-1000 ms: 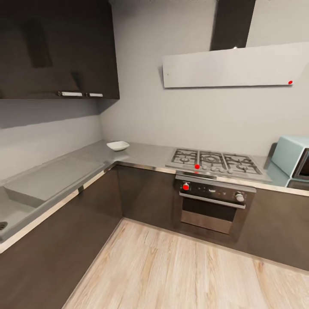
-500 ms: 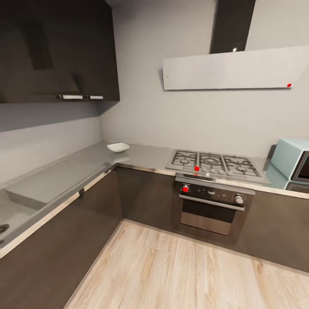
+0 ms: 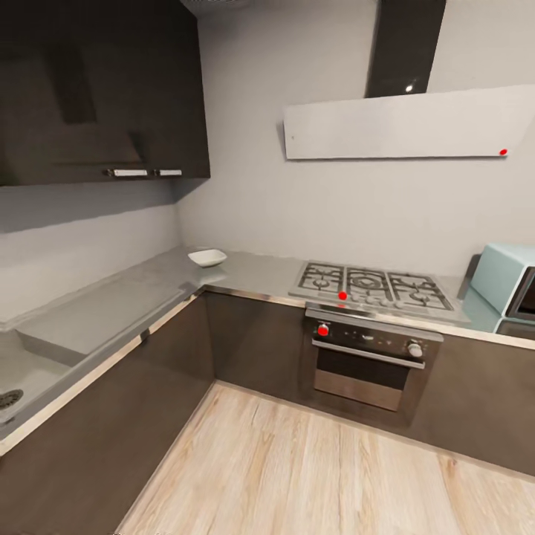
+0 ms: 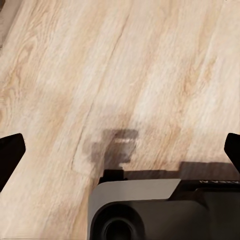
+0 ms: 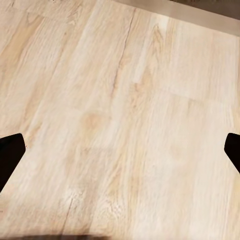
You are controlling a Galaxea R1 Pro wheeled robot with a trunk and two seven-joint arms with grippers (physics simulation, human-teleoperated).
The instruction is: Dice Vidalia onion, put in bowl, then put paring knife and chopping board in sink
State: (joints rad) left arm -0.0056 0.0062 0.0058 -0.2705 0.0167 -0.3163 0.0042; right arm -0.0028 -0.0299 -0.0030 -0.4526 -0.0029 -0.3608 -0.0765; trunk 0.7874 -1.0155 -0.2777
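Observation:
The white square bowl (image 3: 207, 257) sits on the grey countertop (image 3: 253, 267) in the far corner. At the left edge lies the steel sink (image 3: 26, 364) with its round dark drain (image 3: 9, 399); what shows of the basin holds nothing. The Vidalia onion, chopping board and paring knife are out of view. My left gripper (image 4: 120, 152) hangs open above the wooden floor, dark fingertips (image 4: 10, 155) far apart and nothing between them. Likewise my right gripper (image 5: 120, 152) is open over bare floor.
A gas hob (image 3: 371, 284) and oven (image 3: 368, 357) stand in the back run, a pale blue microwave (image 3: 509, 281) at the right. Dark wall cabinets (image 3: 96, 89) hang over the left counter. Wooden floor (image 3: 297, 468) spreads ahead. My grey base (image 4: 150, 210) shows below the left gripper.
The whole head view has shifted slightly down and right, so the camera moved; a little more of the sink drain shows. No object has moved.

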